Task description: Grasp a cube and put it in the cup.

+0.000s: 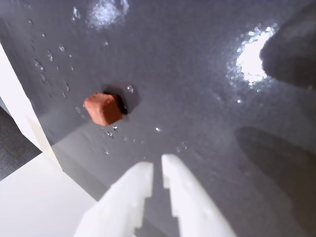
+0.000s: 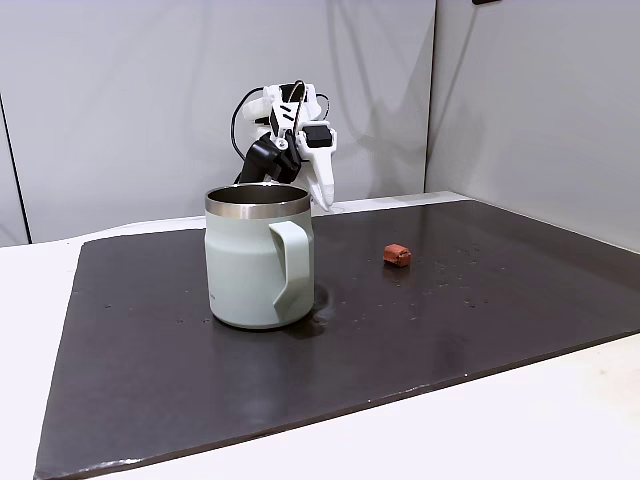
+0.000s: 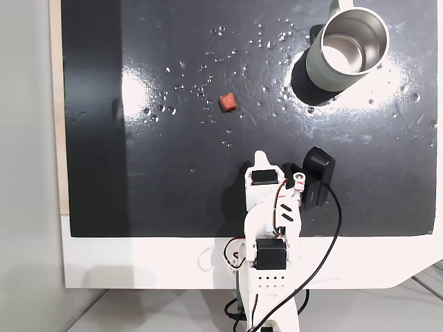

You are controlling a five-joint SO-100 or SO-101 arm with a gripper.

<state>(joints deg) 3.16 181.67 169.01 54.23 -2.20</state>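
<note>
The cube [image 1: 102, 108] is a small reddish-brown block lying on the dark mat, up and left of my white gripper [image 1: 157, 164] in the wrist view. The two fingers stand almost together with nothing between them, so the gripper is shut. In a fixed view the gripper [image 2: 326, 202] points down above the mat's far edge, behind the cup [image 2: 255, 265], with the cube [image 2: 397, 256] to the cup's right. From above, the cube [image 3: 228, 102] sits ahead and left of the gripper [image 3: 258, 155]. The sage-green cup [image 3: 315, 68] stands upright at the upper right.
The dark mat [image 2: 500, 300] is sprinkled with small droplets [image 1: 64, 84] and shows bright glare patches. White tabletop [image 2: 560, 410] borders the mat. Grey wall panels [image 2: 120, 100] rise behind the arm.
</note>
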